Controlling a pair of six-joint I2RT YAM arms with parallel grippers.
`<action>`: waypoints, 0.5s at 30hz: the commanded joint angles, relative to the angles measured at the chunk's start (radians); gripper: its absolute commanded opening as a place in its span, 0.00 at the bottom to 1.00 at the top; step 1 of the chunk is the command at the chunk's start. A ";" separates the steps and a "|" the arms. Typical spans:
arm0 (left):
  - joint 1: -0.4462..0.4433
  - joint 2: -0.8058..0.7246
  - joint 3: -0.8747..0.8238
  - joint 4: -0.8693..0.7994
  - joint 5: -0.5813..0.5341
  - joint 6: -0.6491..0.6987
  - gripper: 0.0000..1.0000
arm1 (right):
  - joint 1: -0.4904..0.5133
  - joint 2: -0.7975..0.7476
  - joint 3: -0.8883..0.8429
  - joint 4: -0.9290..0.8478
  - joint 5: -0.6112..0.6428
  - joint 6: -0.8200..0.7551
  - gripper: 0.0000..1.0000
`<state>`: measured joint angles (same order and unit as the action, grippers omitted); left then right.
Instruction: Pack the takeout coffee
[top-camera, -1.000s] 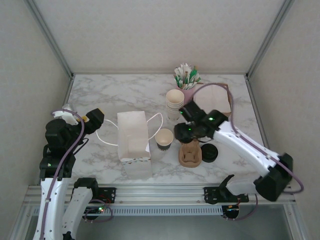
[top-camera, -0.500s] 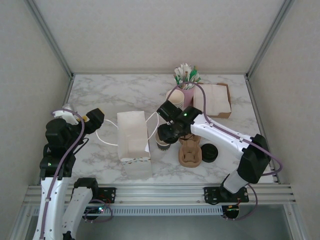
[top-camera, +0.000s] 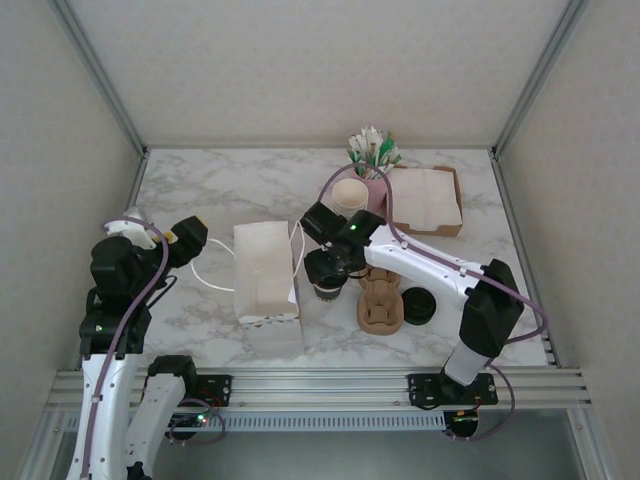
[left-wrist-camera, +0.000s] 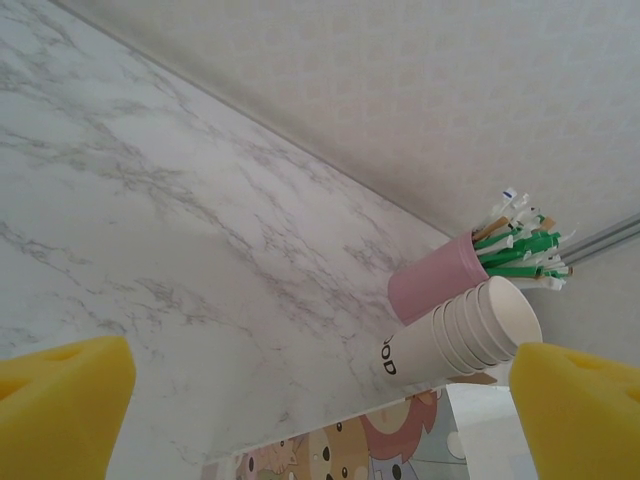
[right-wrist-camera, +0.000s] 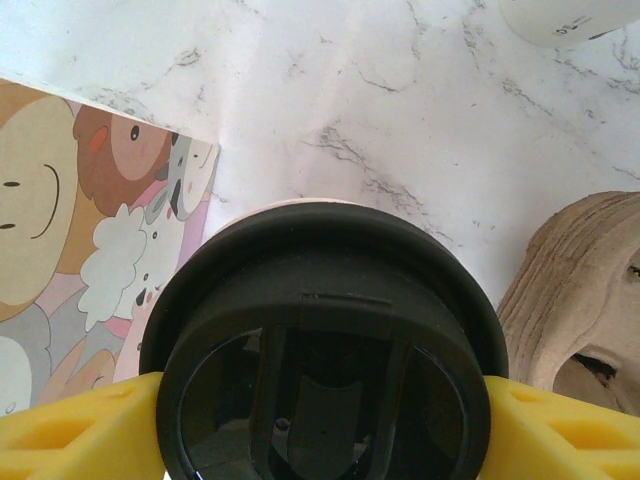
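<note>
Top external: the right gripper (top-camera: 330, 272) hangs over the cup (top-camera: 325, 291), which stands on the counter (top-camera: 200, 190) between the bag (top-camera: 265, 275) and the carrier (top-camera: 381, 305). The left gripper (top-camera: 186, 240) sits left of the bag.

Left wrist: the left gripper (left-wrist-camera: 320, 410) is spread wide and holds nothing.

Right wrist: the right gripper (right-wrist-camera: 320, 430) pinches a black lid (right-wrist-camera: 320, 330) by its sides, directly over the cup (right-wrist-camera: 290, 207), a sliver of cream rim showing past it. Whether the lid is seated, I cannot tell.

The step looks like capping. The next move calls for pressing the lid down level until it seats, then letting go and regripping the cup for the bag.
</note>
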<state>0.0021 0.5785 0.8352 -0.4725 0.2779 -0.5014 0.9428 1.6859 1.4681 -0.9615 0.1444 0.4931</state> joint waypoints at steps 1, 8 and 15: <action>0.009 -0.002 -0.007 0.016 -0.007 -0.016 0.96 | 0.014 0.032 0.039 -0.054 0.034 -0.013 0.75; 0.009 -0.003 -0.007 0.015 -0.006 -0.016 0.96 | 0.025 0.063 0.058 -0.073 0.052 -0.015 0.76; 0.009 -0.002 -0.007 0.015 -0.007 -0.016 0.96 | 0.028 0.066 0.057 -0.056 0.024 -0.006 0.76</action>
<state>0.0021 0.5785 0.8352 -0.4728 0.2779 -0.5014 0.9573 1.7428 1.4986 -1.0027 0.1635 0.4858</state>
